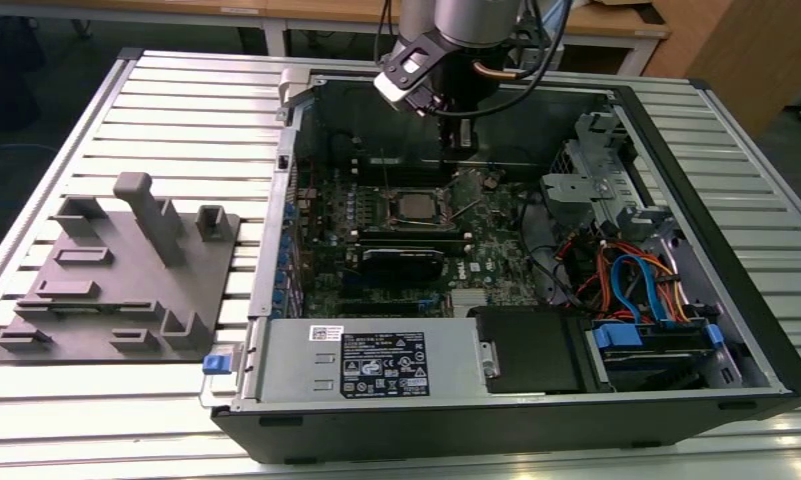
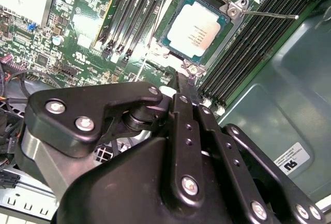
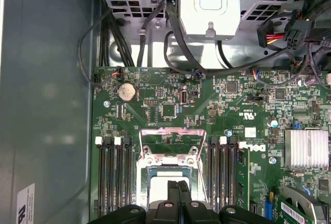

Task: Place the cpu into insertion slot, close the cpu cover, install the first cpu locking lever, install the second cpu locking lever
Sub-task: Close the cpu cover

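Inside the open black computer case, my black two-finger gripper hangs pinched together, empty, just above the silver-topped square cpu. That chip sits in the metal-rimmed insertion slot. The thin silver cpu cover is flipped open, and long black memory slots crowd both sides.

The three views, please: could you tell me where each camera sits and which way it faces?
Exterior view: off the arm, raised, looking down into the open computer case; the arm's end and gripper hang over the motherboard.
First wrist view: on the wrist, looking past the gripper's shut fingertips onto the motherboard.
Second wrist view: on the wrist, behind the gripper's linkage, angled at the cpu.
Shared: both wrist views show the gripper's tips and the cpu.
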Robot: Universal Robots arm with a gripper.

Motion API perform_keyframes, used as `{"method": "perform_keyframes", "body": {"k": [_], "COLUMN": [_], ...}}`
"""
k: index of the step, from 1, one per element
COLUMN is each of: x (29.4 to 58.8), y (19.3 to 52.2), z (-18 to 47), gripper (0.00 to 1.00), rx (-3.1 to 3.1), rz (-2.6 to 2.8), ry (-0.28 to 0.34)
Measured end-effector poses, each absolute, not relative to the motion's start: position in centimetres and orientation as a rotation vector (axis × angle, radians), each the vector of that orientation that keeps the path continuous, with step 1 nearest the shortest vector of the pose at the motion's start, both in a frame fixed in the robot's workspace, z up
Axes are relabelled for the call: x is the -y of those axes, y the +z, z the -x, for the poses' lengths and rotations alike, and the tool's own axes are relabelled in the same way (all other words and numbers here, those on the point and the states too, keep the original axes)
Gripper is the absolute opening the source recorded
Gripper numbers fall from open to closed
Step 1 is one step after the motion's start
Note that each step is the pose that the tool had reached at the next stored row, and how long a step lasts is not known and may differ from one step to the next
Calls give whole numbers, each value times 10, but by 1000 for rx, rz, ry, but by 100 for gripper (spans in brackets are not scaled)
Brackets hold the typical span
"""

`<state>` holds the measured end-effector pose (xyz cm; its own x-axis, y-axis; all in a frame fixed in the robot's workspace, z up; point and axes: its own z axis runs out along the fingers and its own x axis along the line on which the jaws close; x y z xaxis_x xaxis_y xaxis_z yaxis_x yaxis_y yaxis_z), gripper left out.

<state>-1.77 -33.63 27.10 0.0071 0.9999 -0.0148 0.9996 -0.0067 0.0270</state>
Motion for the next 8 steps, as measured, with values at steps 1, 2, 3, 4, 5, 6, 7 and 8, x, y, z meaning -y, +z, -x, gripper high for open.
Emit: {"method": "perform_keyframes", "body": {"k": [1,2,3,4,5,6,7,8], "x": [336,336,336,336,336,336,336,336], "y": [271,271,271,271,271,271,271,271], "z": [17,17,17,17,17,17,17,16], "gripper": [10,10,10,10,10,10,10,10], "rx": [-2193,-2193,-2193,-2193,-2193,-2193,-2193,-2193], "rz": [-2208,-2208,-2208,-2208,-2208,-2208,-2208,-2208], "ry": [13,13,13,13,13,13,13,13]}}
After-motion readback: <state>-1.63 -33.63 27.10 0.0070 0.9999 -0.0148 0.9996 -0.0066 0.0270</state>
